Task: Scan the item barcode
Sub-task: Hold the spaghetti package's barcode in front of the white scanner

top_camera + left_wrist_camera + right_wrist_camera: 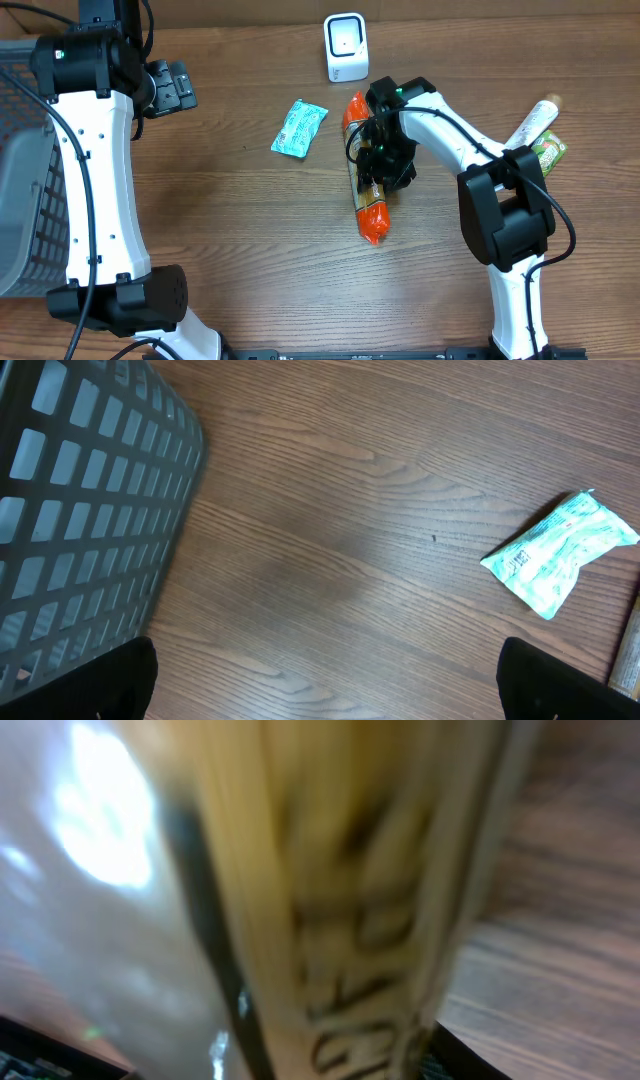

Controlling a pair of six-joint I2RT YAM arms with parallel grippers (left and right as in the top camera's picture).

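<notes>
Right fingers over orange packet, grip unclear, left fingers spread wide open

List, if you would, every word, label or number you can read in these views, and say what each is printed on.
No text can be read with any certainty.
Orange packet: dark lettering in the right wrist view, too blurred to read.
Teal packet: small dark print, too small to read.
Green packet: markings too small to read.

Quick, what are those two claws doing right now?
Left gripper: open, empty.
Right gripper: at the orange packet; open or gripping cannot be told.
</notes>
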